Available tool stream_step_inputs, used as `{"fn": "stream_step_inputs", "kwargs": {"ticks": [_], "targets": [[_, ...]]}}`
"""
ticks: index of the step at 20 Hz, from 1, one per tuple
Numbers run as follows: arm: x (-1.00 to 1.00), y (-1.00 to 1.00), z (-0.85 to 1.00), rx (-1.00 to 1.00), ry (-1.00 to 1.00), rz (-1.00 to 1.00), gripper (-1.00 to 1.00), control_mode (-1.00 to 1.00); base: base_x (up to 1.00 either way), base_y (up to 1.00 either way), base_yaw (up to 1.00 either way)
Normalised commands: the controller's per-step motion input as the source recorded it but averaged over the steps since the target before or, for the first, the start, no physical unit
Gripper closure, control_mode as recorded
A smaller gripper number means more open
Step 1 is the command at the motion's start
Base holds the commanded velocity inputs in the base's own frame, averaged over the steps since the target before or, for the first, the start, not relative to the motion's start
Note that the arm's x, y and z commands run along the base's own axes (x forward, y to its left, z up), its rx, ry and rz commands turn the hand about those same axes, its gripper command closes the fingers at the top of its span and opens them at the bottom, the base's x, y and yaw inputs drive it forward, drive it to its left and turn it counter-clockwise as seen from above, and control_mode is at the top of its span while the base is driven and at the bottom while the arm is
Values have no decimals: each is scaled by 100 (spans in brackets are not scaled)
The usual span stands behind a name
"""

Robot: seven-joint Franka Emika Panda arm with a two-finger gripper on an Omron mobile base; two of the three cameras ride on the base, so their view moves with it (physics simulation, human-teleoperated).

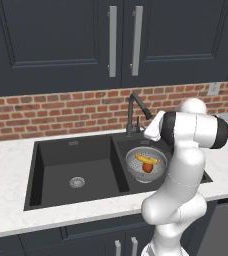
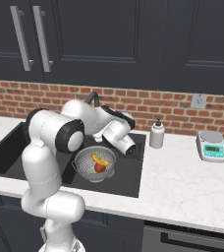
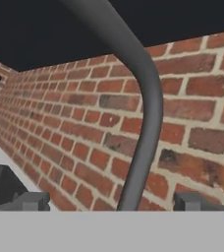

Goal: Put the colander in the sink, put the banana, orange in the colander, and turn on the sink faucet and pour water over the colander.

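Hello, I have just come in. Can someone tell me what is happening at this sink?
The colander sits in the right basin of the sink, with the banana and the orange already inside it. The white arm has its gripper up at the sink faucet. In the hand view the fingers stand apart on either side of the spout. No water is visible.

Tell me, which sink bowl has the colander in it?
The right-hand bowl, nearest the faucet. The colander sits there; the left bowl shows just its drain.
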Motion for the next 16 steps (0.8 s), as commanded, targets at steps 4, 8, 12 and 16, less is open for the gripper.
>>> {"fn": "stream_step_inputs", "kwargs": {"ticks": [4, 8, 12, 16], "targets": [[24, 0, -20, 1, 0, 0, -100, -100, 0, 0, 0], [34, 0, -15, 0, 0, 0, -100, -100, 0, 0, 0], [38, 0, -11, 1, 0, -1, -100, -100, 0, 0, 0], [38, 0, -13, 1, 0, -1, -100, -100, 0, 0, 0]]}}
